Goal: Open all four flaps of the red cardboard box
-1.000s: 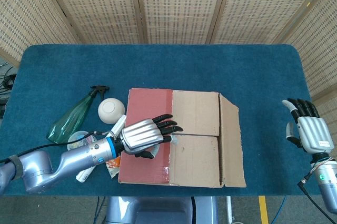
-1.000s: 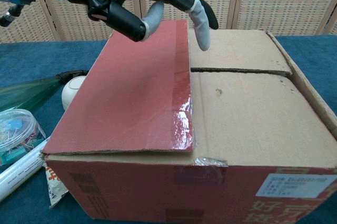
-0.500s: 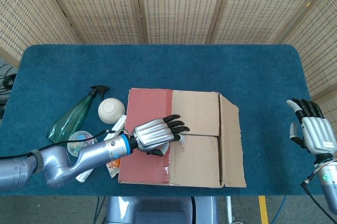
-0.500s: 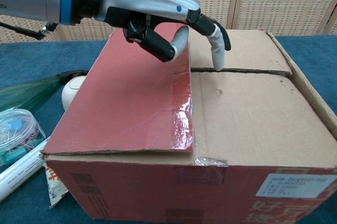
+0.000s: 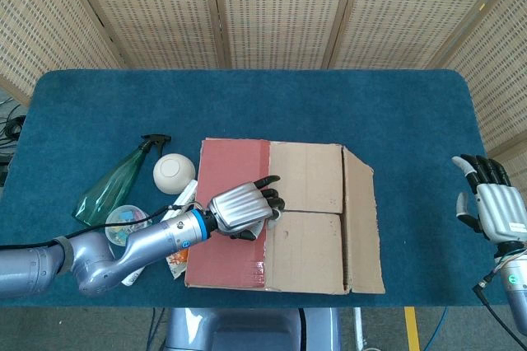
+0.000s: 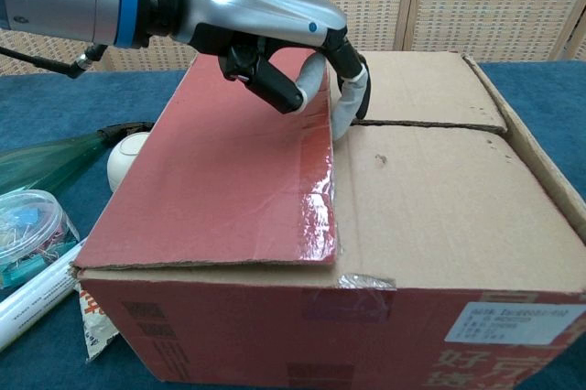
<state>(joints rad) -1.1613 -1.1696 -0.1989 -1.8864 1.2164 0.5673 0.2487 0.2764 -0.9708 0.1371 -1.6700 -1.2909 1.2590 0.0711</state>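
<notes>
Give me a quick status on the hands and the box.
Left hand curled, fingertips hooked at red flap's edge. Right hand open, idle beside table. Red cardboard box flaps all closed but the right one. Nothing blocking.

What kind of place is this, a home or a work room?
Probably a lab or test room: a table covered in blue cloth, perforated folding screens standing behind it, and a cardboard box laid out for the robot.

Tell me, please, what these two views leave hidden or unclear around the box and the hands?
- Inside of the red cardboard box: hidden in both views by its flaps.
- Left hand: its fingers curl at the red flap's edge; whether they hook under it is unclear.
- Right hand: outside the chest view.
- Plastic tub: cut by the chest view's left edge.
</notes>
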